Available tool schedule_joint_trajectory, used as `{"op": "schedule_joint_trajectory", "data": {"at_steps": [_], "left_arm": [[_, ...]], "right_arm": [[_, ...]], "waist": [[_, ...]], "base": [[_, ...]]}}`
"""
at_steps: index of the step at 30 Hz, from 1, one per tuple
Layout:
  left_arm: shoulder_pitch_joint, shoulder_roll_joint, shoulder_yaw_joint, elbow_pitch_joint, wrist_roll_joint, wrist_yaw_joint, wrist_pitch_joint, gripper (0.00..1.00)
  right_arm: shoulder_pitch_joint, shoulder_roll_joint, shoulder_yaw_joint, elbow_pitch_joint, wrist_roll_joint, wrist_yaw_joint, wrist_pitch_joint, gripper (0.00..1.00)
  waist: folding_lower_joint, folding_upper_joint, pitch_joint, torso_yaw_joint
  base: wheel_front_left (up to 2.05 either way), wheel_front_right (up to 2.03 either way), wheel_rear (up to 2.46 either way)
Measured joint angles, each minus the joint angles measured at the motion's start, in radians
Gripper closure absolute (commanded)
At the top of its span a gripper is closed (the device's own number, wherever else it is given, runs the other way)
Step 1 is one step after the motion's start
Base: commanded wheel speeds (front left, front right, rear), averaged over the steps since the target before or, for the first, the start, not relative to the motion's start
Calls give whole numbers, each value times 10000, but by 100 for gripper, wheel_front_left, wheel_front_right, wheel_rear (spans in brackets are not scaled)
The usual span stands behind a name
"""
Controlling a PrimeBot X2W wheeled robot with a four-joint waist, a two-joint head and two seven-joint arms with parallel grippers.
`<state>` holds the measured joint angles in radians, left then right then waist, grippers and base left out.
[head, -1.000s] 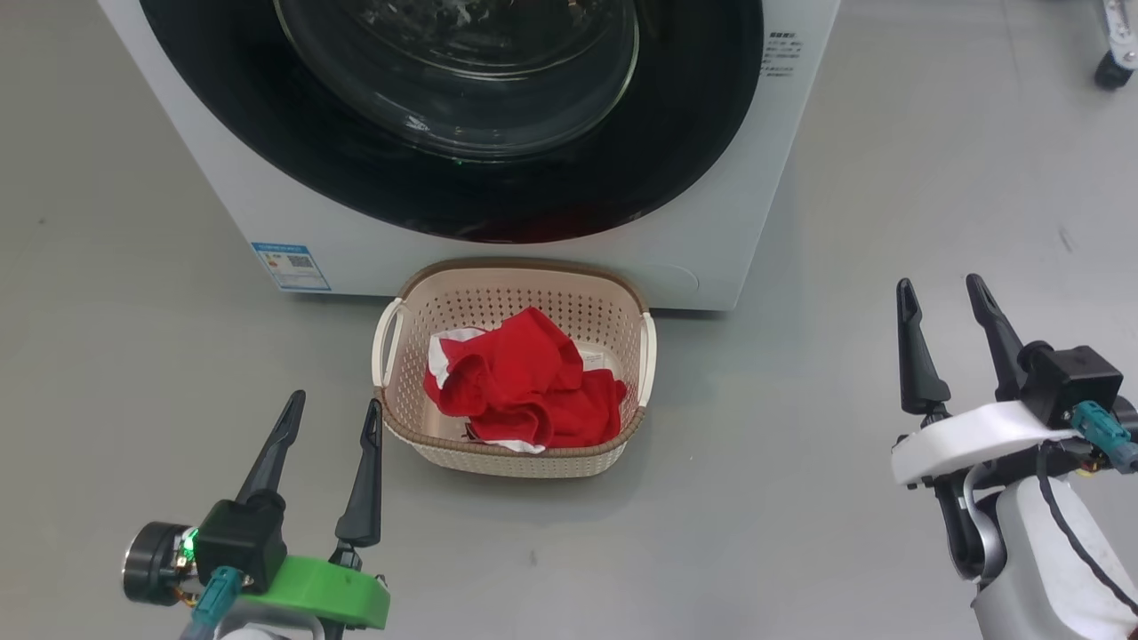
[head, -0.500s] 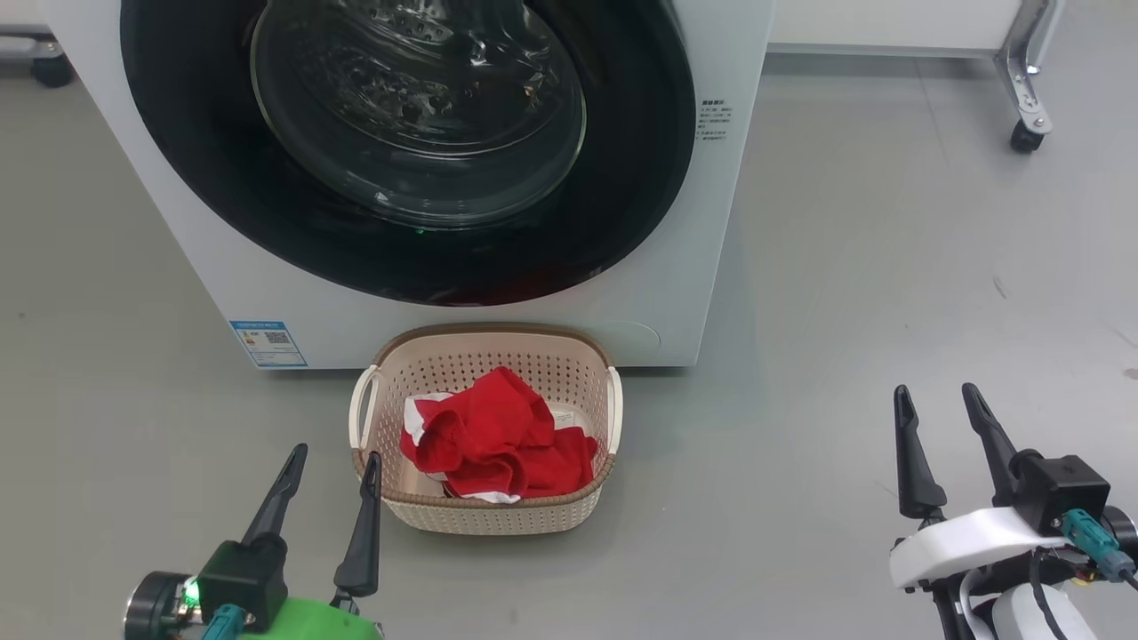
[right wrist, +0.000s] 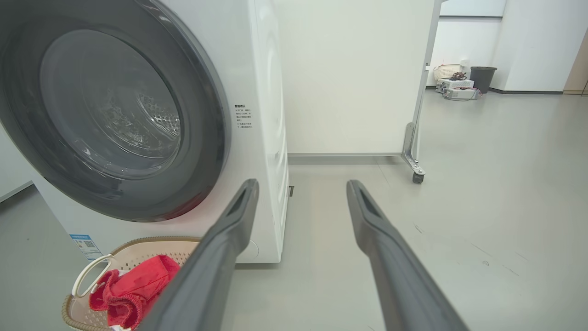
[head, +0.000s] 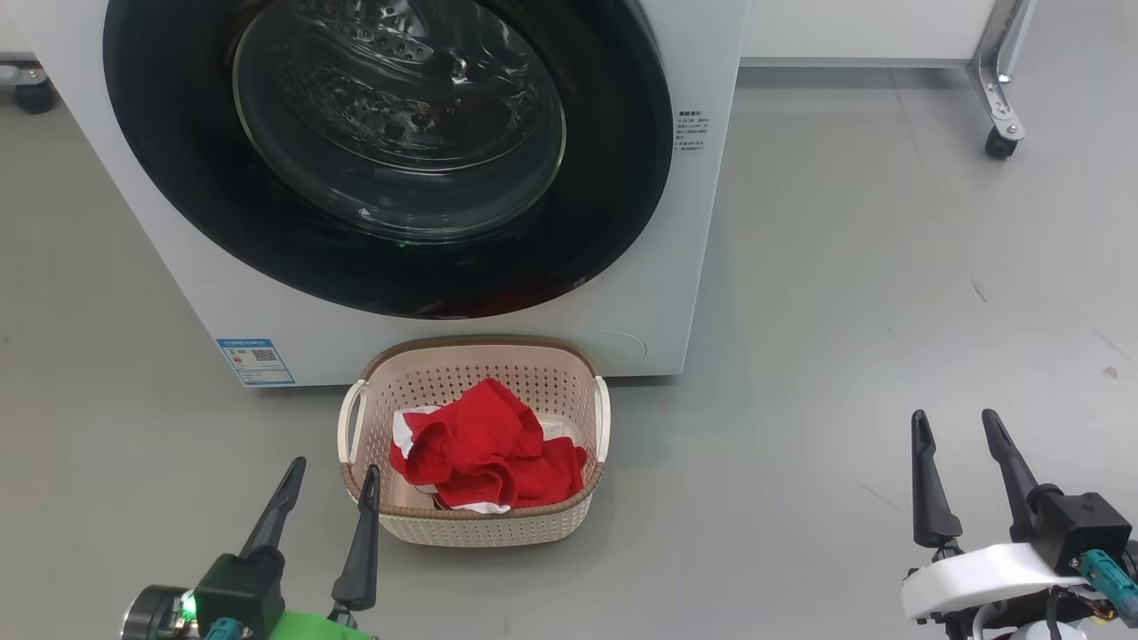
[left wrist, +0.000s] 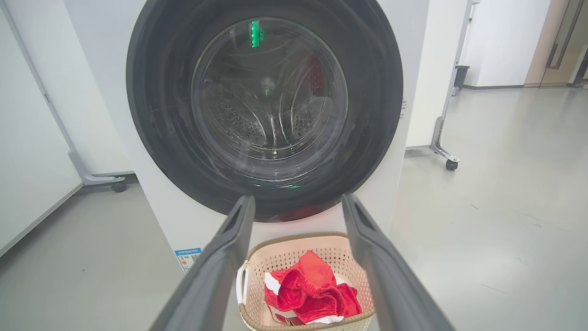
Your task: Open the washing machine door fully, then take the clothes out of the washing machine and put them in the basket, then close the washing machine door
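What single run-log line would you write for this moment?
washing machine door: shut | clothes: in basket | left hand: open, empty | right hand: open, empty | stage: all steps look done

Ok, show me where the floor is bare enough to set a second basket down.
Bare floor between the basket and the right gripper; also left of the left gripper. Crowded: the basket sits close before the washing machine.
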<state>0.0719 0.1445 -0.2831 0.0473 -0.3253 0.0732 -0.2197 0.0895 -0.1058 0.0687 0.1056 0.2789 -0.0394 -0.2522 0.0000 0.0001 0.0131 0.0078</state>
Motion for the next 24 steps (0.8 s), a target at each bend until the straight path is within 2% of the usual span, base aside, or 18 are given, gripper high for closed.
{"op": "schedule_joint_trajectory", "data": {"at_steps": [24], "left_arm": [[10, 21, -35, -332, 0, 13, 127, 0]], "right_arm": [[545, -63, -35, -1139, -2, -165, 313, 0]], "waist": [[0, 0, 110, 13]], "base": [[0, 0, 0]]}}
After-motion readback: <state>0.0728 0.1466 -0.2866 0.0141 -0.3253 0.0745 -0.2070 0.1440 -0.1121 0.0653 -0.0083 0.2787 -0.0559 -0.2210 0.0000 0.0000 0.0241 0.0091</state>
